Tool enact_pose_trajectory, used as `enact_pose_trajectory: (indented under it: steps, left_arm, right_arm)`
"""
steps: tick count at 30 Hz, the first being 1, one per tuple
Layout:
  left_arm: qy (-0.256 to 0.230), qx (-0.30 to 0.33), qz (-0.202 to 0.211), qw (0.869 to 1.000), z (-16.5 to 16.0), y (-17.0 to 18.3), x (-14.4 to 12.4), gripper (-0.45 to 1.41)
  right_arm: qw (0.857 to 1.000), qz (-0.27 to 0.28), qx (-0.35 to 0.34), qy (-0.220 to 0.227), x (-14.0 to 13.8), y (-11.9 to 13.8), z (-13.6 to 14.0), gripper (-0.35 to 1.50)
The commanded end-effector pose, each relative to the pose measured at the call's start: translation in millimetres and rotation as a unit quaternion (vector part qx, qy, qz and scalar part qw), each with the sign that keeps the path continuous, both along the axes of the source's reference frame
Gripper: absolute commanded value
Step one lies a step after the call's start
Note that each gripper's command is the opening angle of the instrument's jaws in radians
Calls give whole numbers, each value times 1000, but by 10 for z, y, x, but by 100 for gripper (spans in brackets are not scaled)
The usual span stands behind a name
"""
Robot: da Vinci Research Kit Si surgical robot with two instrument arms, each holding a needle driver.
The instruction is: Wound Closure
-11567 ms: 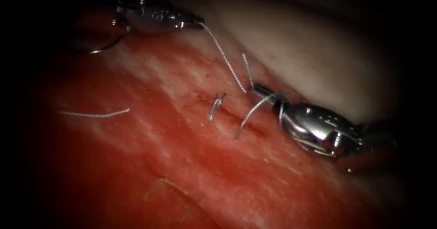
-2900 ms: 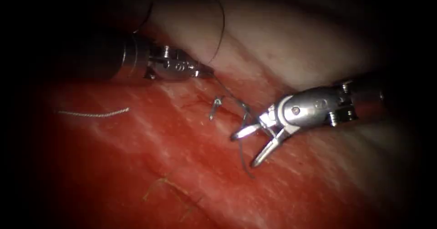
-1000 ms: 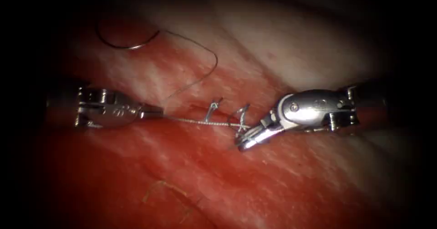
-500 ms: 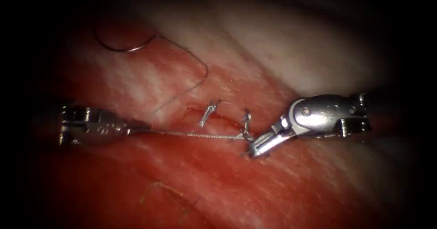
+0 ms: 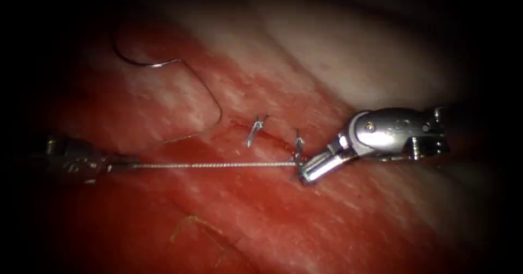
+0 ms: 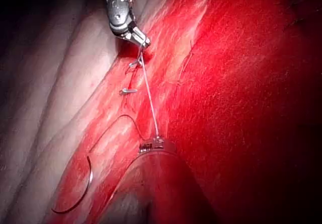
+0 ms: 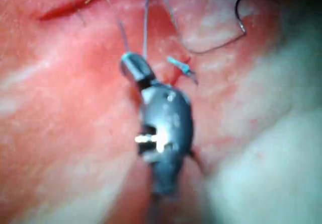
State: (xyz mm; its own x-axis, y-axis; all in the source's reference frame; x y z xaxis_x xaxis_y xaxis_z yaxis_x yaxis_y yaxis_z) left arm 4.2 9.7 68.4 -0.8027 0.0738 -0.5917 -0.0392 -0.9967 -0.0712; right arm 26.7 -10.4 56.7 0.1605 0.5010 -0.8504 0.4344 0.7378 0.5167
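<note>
Both tools [image 5: 117, 166] [image 5: 308, 173] clamped on thread [image 5: 207, 165]

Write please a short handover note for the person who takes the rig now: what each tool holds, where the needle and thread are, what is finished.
Left tool: shut on the thread, stretched straight to the right tool, which is shut on the thread at the cut.
Needle: free, lying on the tissue left of the cut, not in it.
Done: one tied stitch with short ends across the cut.
Left: the second stitch is under tension.
</note>
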Motion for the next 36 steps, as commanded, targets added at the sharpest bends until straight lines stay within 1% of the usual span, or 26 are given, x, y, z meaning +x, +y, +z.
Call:
enact_pose_trajectory:
  steps: [1, 8, 16, 18, 30, 36]
  left_arm:
    - [-1, -1, 1, 1000, 2, -3, -5, -45]
    - [-2, -10, -5, 1000, -23, 4, 11, -45]
    - [8, -17, -4, 1000, -38, -17, 46, -45]
    - [10, -17, -5, 1000, -43, -21, 50, -45]
    - [21, -27, -2, 999, -72, -46, 52, -45]
    - [24, -30, -2, 999, -77, -61, 49, -45]
  right_arm:
    - [1000, 2, 1, -1, 7, -4, 5, -35]
    - [1000, 8, 2, -1, 8, -2, 8, -35]
    - [1000, 13, 3, -2, 6, 3, 13, -35]
    - [1000, 16, 3, -3, 6, 4, 14, -35]
    - [1000, 21, 4, -4, 3, 7, 16, -35]
    - [1000, 28, 5, -5, 1, 9, 18, -35]
